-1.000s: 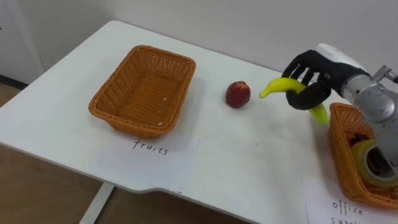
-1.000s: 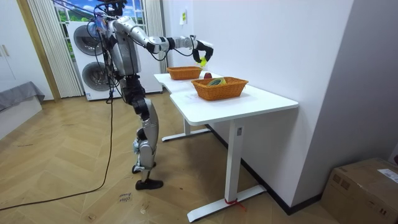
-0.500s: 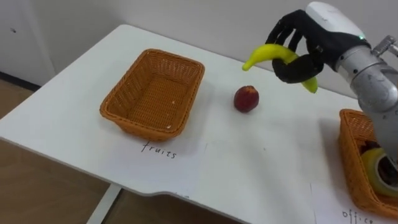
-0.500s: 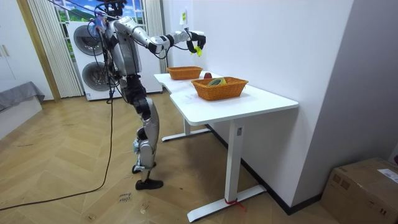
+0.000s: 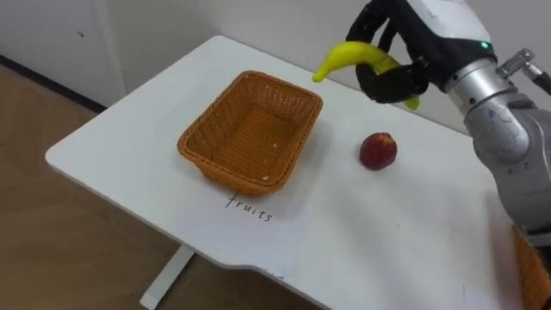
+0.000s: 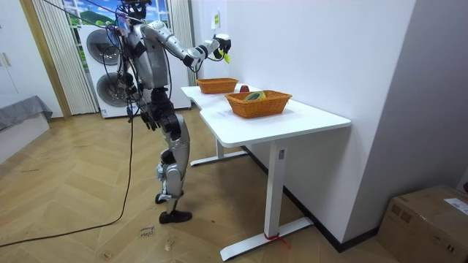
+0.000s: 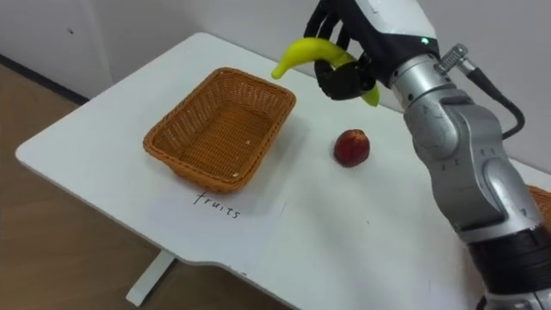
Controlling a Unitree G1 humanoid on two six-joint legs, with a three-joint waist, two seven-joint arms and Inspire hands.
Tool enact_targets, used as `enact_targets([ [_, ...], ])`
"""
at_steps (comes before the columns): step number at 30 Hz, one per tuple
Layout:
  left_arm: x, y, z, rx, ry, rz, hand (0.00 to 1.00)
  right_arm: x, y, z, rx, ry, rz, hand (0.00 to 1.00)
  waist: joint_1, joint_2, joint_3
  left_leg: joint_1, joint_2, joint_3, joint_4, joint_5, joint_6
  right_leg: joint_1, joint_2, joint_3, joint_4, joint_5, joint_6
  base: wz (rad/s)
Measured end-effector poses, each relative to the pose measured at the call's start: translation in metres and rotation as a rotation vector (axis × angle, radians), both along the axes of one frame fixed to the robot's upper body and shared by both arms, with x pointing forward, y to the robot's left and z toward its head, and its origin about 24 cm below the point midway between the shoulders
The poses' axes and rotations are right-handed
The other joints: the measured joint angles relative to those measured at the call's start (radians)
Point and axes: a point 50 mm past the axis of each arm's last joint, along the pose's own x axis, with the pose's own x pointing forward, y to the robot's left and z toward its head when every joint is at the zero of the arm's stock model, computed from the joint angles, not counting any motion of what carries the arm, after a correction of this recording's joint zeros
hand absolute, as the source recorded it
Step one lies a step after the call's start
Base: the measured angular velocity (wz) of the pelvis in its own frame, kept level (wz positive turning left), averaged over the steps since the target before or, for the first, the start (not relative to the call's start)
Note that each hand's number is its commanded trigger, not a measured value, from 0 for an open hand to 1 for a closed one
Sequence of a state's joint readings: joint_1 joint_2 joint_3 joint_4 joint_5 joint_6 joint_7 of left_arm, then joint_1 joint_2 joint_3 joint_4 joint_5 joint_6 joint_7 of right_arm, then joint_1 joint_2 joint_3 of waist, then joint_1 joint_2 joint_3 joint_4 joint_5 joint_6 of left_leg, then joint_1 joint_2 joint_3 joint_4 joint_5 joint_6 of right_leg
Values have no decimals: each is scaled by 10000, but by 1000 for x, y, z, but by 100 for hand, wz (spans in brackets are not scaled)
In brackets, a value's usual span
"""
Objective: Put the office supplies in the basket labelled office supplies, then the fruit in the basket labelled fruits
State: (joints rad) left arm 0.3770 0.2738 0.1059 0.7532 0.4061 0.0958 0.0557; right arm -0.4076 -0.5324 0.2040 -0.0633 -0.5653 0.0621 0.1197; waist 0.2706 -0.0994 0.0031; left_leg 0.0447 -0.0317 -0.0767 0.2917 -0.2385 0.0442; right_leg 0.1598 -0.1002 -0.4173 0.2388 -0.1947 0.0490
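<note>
My right hand (image 5: 398,53) (image 7: 353,47) is shut on a yellow banana (image 5: 349,58) (image 7: 304,52), held in the air beyond the far right corner of the empty fruit basket (image 5: 250,131) (image 7: 219,127). A red apple (image 5: 378,151) (image 7: 351,147) lies on the white table (image 5: 129,146) to the right of that basket, below the hand. In the room view the raised hand (image 6: 217,44) is above the far basket (image 6: 216,85), and the office basket (image 6: 258,103) with items in it stands nearer the camera.
A paper label (image 5: 250,209) lies in front of the fruit basket. An orange corner of the office basket (image 5: 538,275) shows at the lower right. The table's near edge runs along the bottom left. A white wall stands behind the table.
My right hand has carried the banana up and to the left, from beside the office basket toward the fruit basket. The eye view has shifted leftward too.
</note>
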Motion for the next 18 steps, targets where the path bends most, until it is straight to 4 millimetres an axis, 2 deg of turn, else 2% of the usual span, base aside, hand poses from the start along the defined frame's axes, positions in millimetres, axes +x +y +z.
enact_targets([
  [5, -1, -3, -3, -236, 65, 183, 0, 0, 6, -2, 285, -85, 94, 100, 281, 75, 14, 133, -112, -71, -286, 160, 45, 18, -90, 2, -4, -24, 38, 4],
  [6, -1, -4, -3, -360, 126, 176, 0, 0, 8, -3, 364, -71, 131, 100, 337, 60, 21, 155, -153, -114, -333, 179, 60, 55, -127, -18, -5, -62, 95, 11],
  [10, -5, -6, -4, -512, 295, 182, 0, 0, 14, -5, 395, -105, 230, 100, 454, -63, 7, 118, -209, -254, -347, 188, 76, 87, -191, -282, 2, -72, 112, 11],
  [12, -6, -7, -5, -575, 369, 189, 0, -1, 17, -6, 331, -144, 266, 100, 428, -107, 5, 93, -245, -363, -339, 194, 87, 98, -204, -289, 2, -73, 112, 19],
  [18, -5, -7, -5, -739, 379, 177, 0, -3, 23, -5, 311, -168, 404, 100, 646, -136, 24, -48, -328, -466, -350, 216, 129, 6, -264, -292, -1, -95, 149, 6],
])
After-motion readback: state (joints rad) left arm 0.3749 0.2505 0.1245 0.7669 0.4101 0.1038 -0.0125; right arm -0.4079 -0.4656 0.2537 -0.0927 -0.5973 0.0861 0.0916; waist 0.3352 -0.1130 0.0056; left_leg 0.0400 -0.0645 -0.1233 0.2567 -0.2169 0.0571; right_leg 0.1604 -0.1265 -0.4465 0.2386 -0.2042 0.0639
